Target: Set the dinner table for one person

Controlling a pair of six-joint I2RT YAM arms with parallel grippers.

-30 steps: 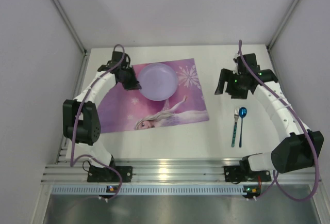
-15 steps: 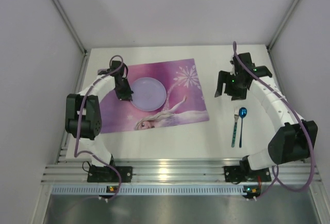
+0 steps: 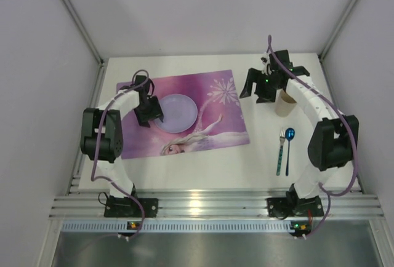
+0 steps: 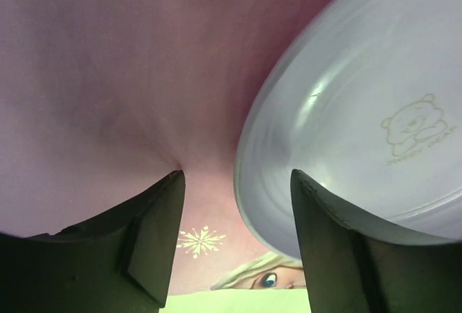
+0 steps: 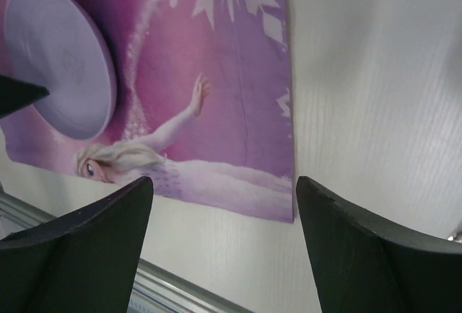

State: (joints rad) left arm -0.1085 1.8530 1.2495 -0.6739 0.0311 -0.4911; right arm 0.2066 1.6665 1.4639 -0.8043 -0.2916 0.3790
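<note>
On the white dinner table [image 3: 203,162] lies a pink-purple princess placemat [image 3: 212,125], and a pale lilac plate [image 3: 176,112] rests flat on its left half. My left gripper [image 3: 149,112] stands open at the plate's left rim. In the left wrist view the plate [image 4: 361,104] has its rim between the open left gripper [image 4: 237,183], and the right finger [image 4: 339,248] reaches over the plate. My right gripper [image 3: 255,93] hovers open and empty past the mat's right edge. In the right wrist view the open right gripper [image 5: 224,183] looks down on the mat's corner [image 5: 245,161].
A beige cup [image 3: 285,103] stands just right of the right gripper. A fork [image 3: 281,151] and a blue-bowled spoon [image 3: 289,147] lie side by side on the table's right part. An aluminium rail [image 3: 203,205] runs along the near edge, and grey walls enclose the other sides.
The plate came down onto the placemat and my left gripper opened, letting it go. The right arm swung back and left, uncovering the beige cup.
</note>
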